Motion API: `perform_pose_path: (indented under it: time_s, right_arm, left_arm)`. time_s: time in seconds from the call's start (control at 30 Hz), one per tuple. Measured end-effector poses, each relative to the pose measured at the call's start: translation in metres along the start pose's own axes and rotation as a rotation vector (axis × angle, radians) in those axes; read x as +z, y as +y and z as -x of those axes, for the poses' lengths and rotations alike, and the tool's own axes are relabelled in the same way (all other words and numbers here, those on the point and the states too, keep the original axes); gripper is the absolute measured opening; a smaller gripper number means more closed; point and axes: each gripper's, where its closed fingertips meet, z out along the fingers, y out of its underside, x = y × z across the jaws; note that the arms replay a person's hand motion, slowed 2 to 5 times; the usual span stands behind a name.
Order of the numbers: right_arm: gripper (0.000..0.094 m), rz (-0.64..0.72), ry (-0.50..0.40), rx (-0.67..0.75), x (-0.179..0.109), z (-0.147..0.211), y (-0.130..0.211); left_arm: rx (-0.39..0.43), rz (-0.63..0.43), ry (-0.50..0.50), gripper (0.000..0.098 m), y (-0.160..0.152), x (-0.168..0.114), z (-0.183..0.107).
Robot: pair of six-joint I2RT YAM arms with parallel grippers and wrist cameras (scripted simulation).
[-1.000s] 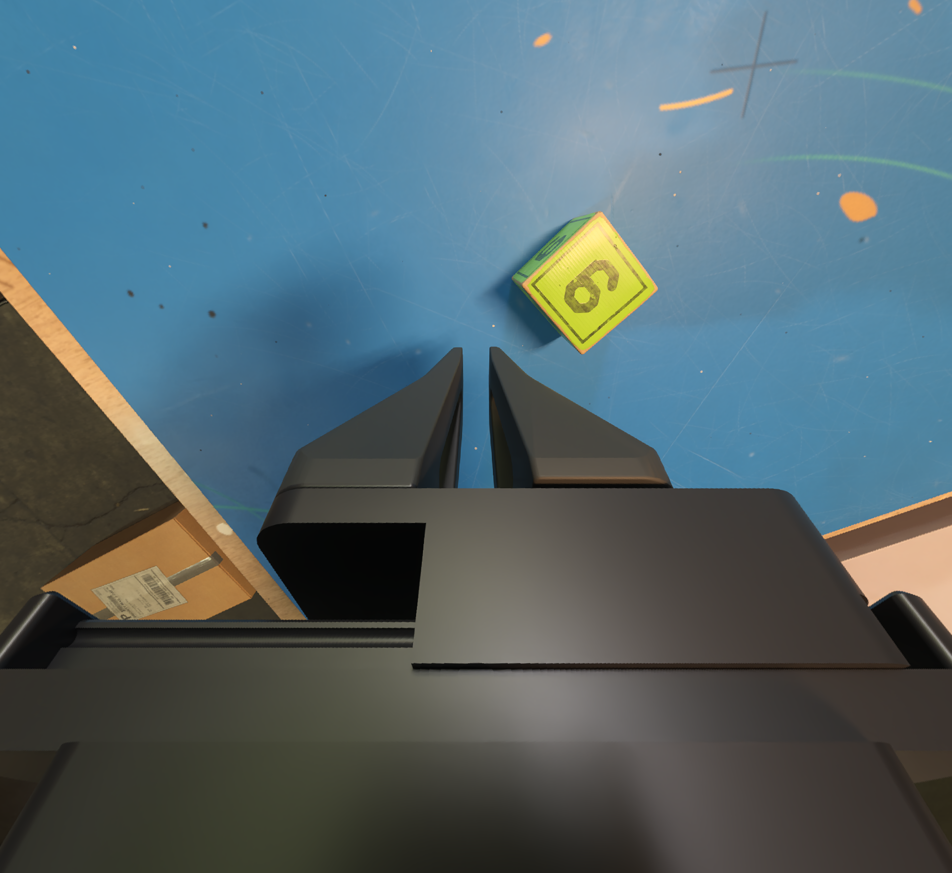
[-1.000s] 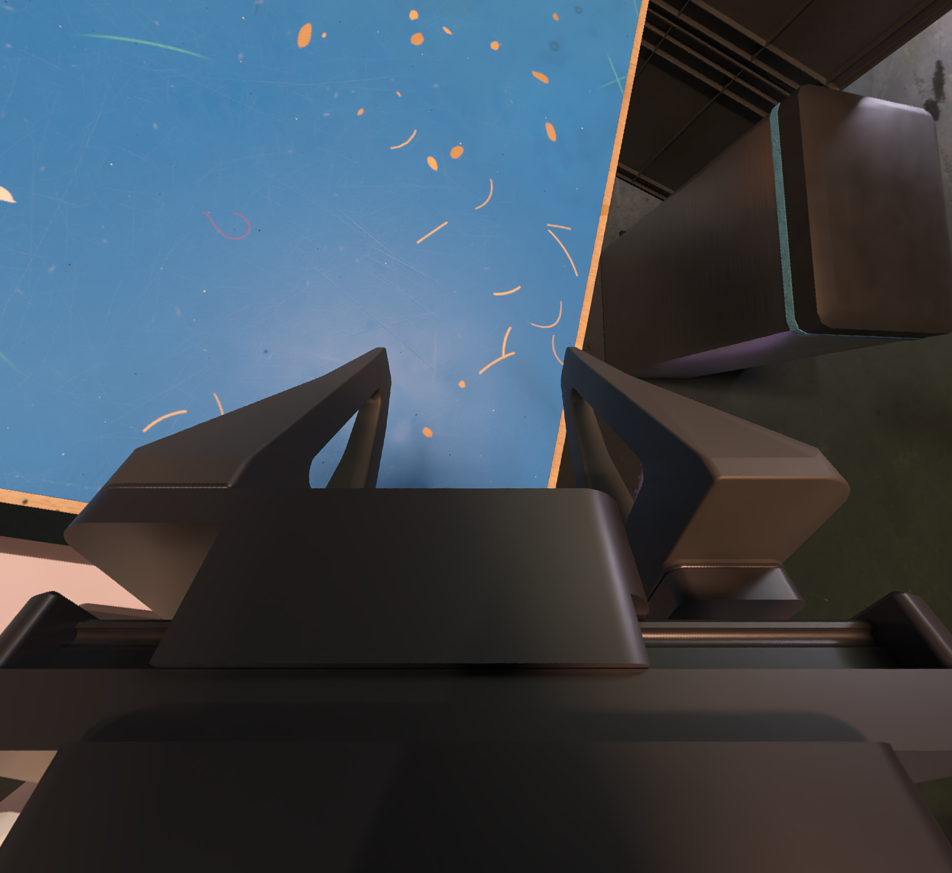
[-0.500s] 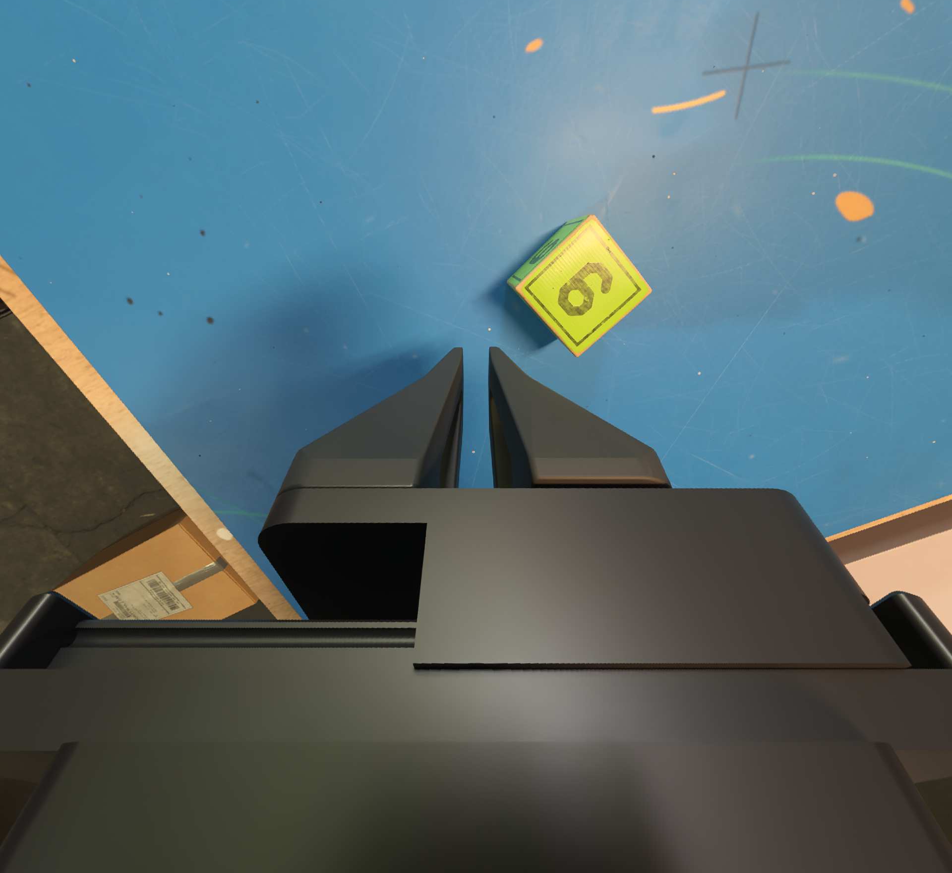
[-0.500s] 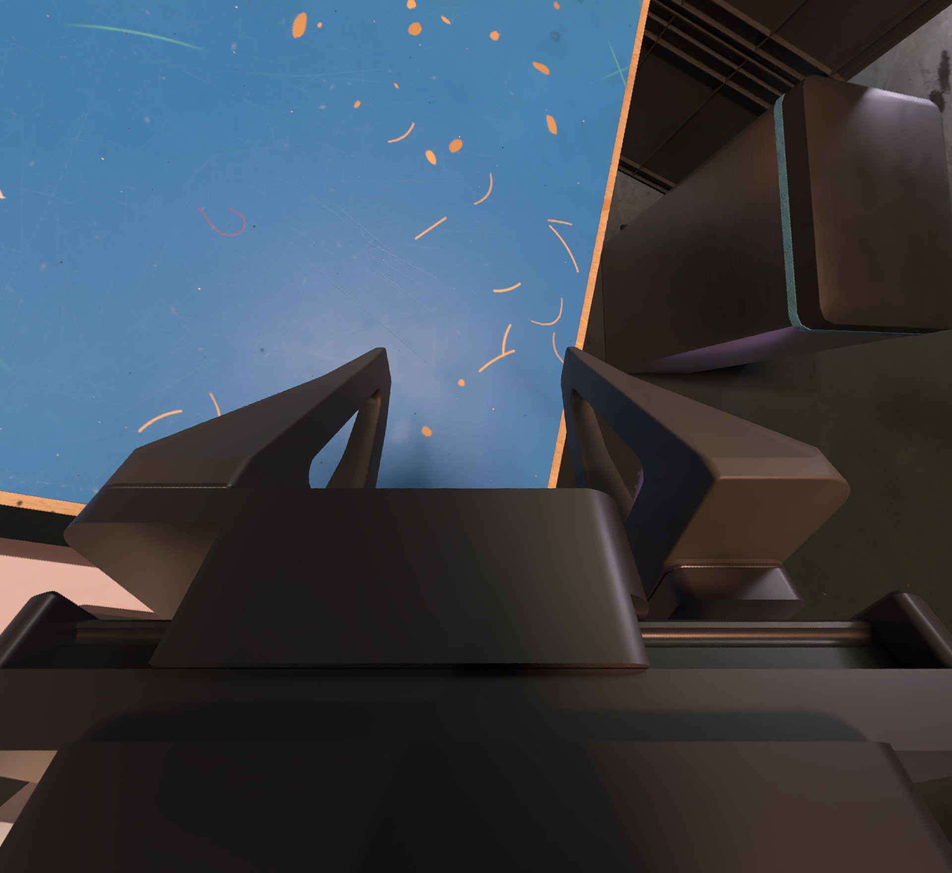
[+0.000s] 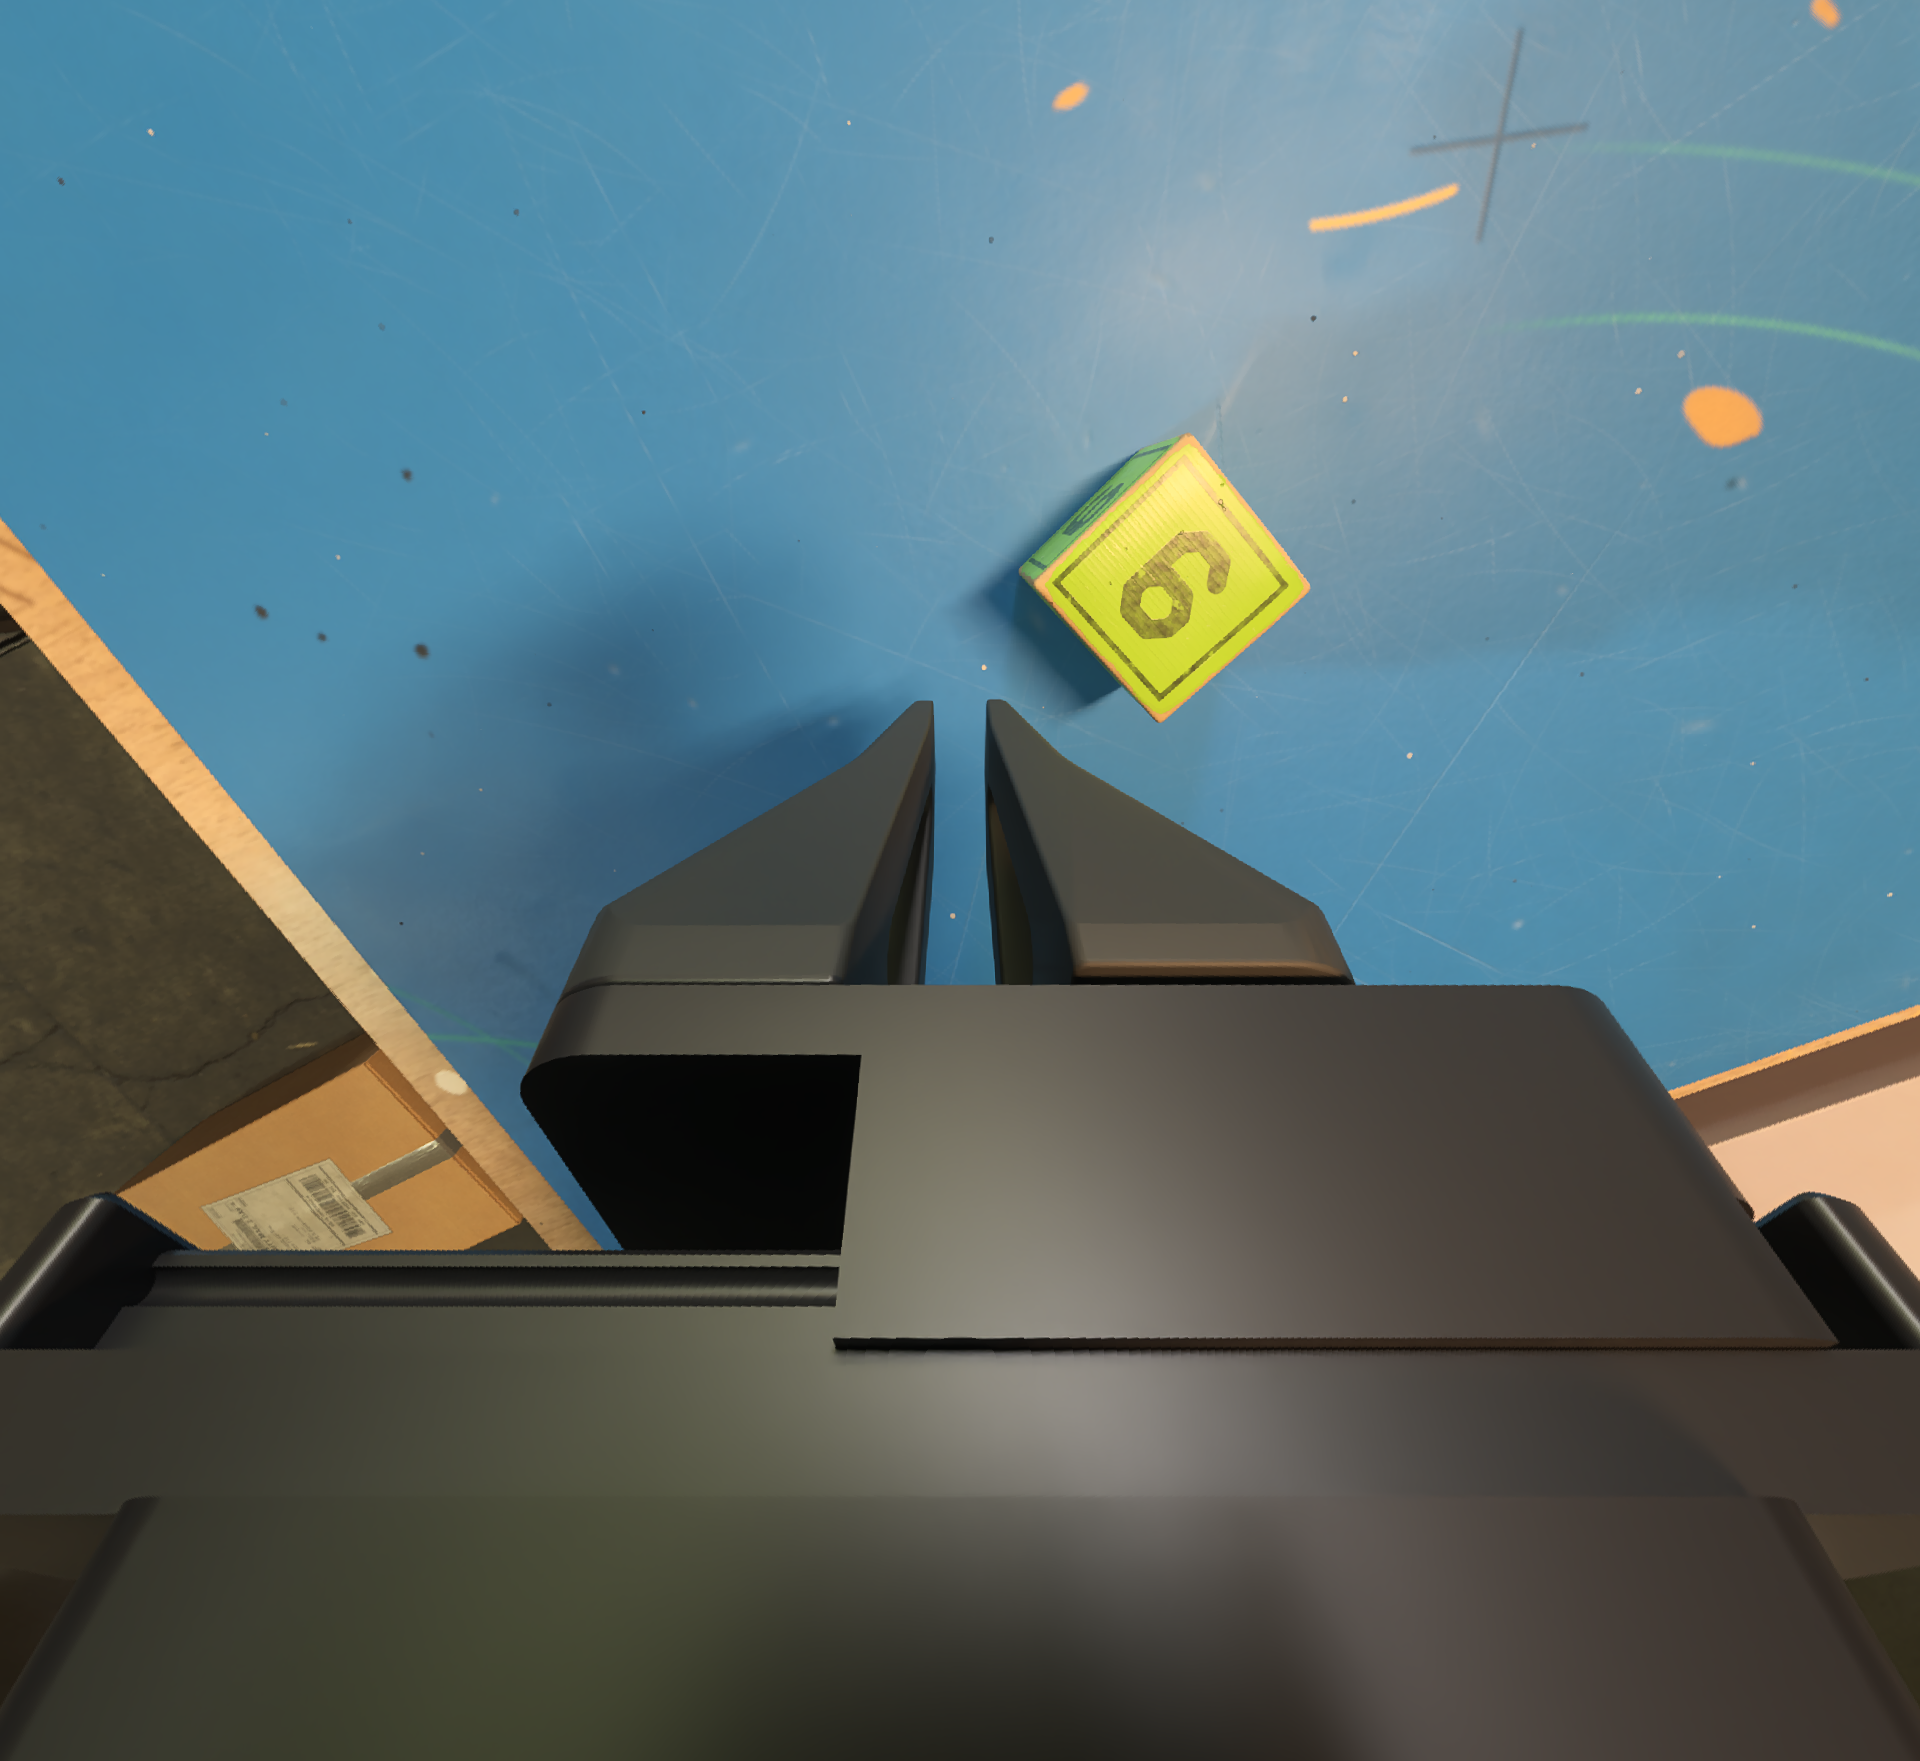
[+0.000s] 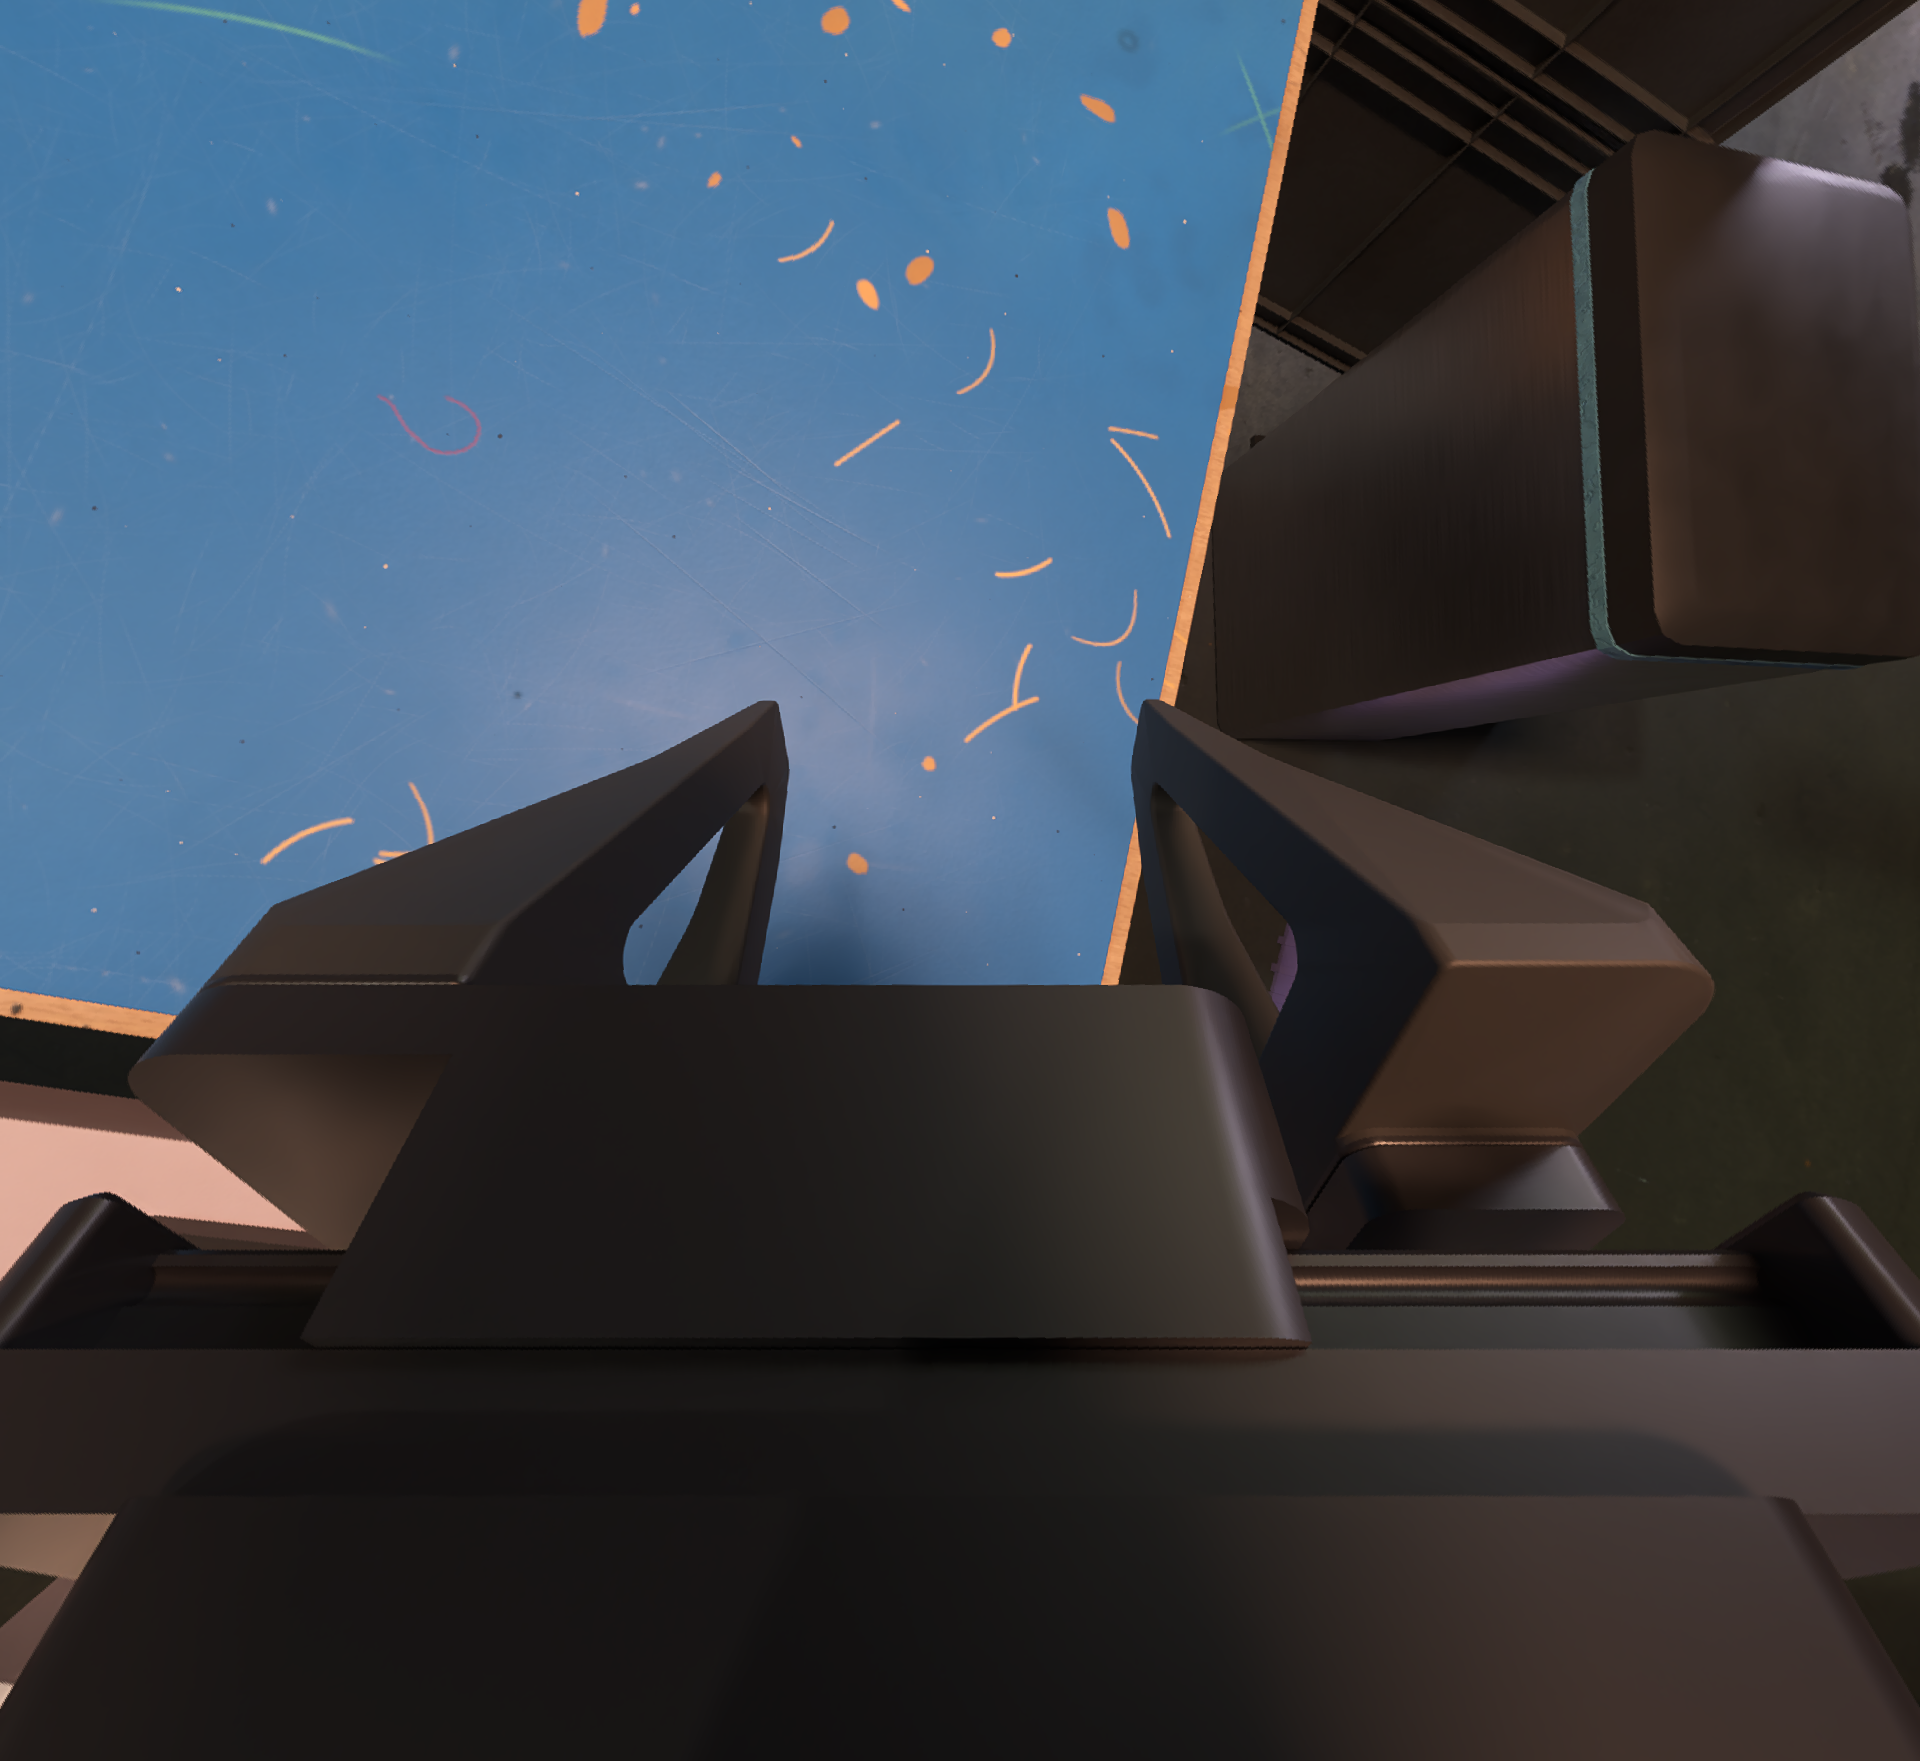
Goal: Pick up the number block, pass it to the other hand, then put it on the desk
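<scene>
Yellow-green number block (image 5: 1164, 579) on blue desk (image 5: 520, 257), just beyond-right of left claw (image 5: 958, 705), nearly closed, empty.

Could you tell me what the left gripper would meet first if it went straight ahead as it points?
Probably the bare blue desk; the number block sits right of the left gripper, outside its line.

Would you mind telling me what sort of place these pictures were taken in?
Probably a workshop or storeroom. A scuffed, paint-flecked blue desk with a bare wooden edge stands on a cracked dark floor; a labelled cardboard box sits beside it, and a dark cabinet stands past the far edge.
</scene>
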Motion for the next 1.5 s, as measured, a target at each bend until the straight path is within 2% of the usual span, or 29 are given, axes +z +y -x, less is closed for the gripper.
perform_pose_path:
  time_s: [0.57,0.87,1.27,1.5]
  right_arm:
    - [0.0566,0.021,-0.006,-0.016,0.004,0.003,0.002]
    - [0.0567,0.023,-0.006,-0.019,0.005,0.004,0.001]
    - [0.0567,0.022,-0.006,-0.019,0.006,0.004,0.001]
    - [0.0567,0.021,-0.005,-0.020,0.006,0.004,0.001]
  left_arm:
    - [-0.004,-0.005,0.006,0.0082,0.000,0.000,-0.002]
    - [0.015,-0.023,-0.024,0.0121,-0.002,-0.002,0.002]
    - [0.066,-0.146,-0.114,0.0418,-0.019,-0.017,0.010]
    - [0.089,-0.250,-0.086,0.0475,-0.034,-0.032,0.005]
